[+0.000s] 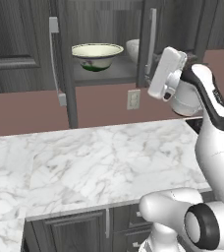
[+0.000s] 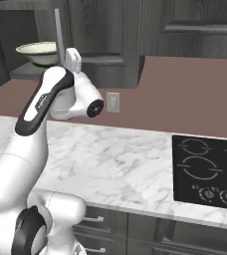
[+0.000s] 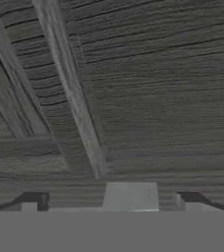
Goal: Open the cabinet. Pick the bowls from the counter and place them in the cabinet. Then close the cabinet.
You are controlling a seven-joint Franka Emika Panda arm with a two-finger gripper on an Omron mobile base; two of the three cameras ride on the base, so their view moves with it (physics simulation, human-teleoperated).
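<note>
A dusky rose wall [image 1: 30,110] carries a white outlet [image 1: 133,99]; right of the outlet sits a black cooktop [image 2: 207,172] (knobs, seemingly, at its front edge).

This is a home kitchen, rendered rather than photographed. A broad white marble counter [image 1: 84,162] with grey veins runs along a reddish-brown wall [image 2: 185,94], with low dark drawers [image 2: 135,234] beneath its front edge. A black cooktop [image 2: 207,172] with ring burners and knobs is set into the slab. Above, a dark wood-grain wall cabinet [image 1: 15,44] hangs with its doors open, long silver handles [image 1: 55,59] on them, and two bowls [image 1: 97,55] on its shelf. A wall outlet [image 1: 133,99] sits above the counter.
</note>
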